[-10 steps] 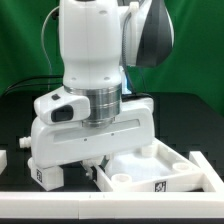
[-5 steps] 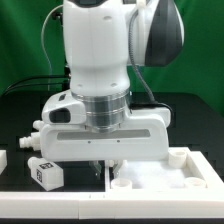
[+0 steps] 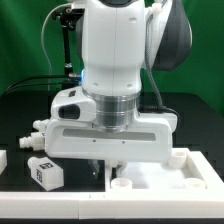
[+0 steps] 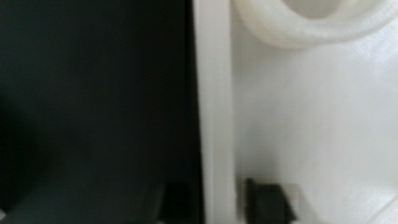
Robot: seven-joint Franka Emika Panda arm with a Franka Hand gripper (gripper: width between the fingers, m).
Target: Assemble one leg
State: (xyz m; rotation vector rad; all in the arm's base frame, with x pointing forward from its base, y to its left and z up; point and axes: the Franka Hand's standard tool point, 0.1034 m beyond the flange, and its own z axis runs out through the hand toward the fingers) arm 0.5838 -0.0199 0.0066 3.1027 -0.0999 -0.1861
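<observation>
Smooth white plastic leg [image 3: 44,173], matt white plastic panel [image 3: 186,170], glossy white arm casing [image 3: 110,50], matt black tabletop [image 3: 20,118].

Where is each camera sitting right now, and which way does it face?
Exterior view: off the arm, near table height, facing the arm; shows its wrist and gripper above the white panel, with the leg at the exterior view's left.
Wrist view: on the wrist, looking down past the gripper onto the white panel rim and the black table.
Shared: gripper and white panel.

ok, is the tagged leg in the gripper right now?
No: the leg lies on the black table, off to the exterior view's left of the gripper and apart from it.
</observation>
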